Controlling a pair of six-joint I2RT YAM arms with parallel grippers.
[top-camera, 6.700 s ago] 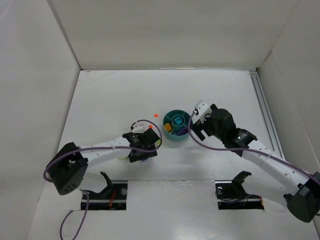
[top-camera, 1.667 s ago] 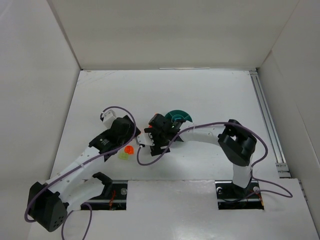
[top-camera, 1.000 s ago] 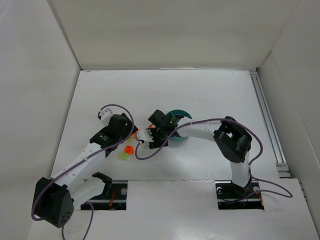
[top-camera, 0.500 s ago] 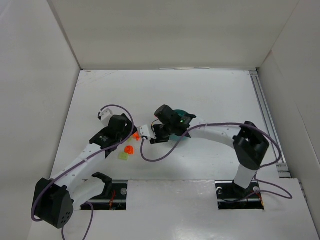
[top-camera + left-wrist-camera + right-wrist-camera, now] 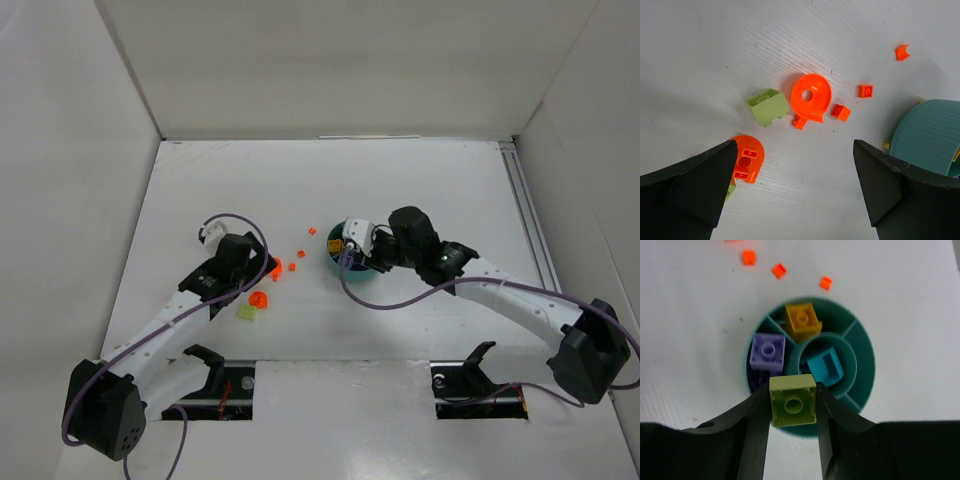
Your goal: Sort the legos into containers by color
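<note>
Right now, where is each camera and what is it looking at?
Top external: above, behind the arms, looking down at the table; both arms show.
Left wrist: above orange pieces, looking down; fingers of the left hand show.
Right wrist: above the dish, looking down; the right hand pinches a lime brick.
All three show the dish.

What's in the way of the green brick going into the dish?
Nothing visible. The right gripper holds the green brick just over the dish rim, with nothing showing between them.

dish [image 5: 925,130] — cut by edge, lime piece [image 5: 730,190] half-hidden
</note>
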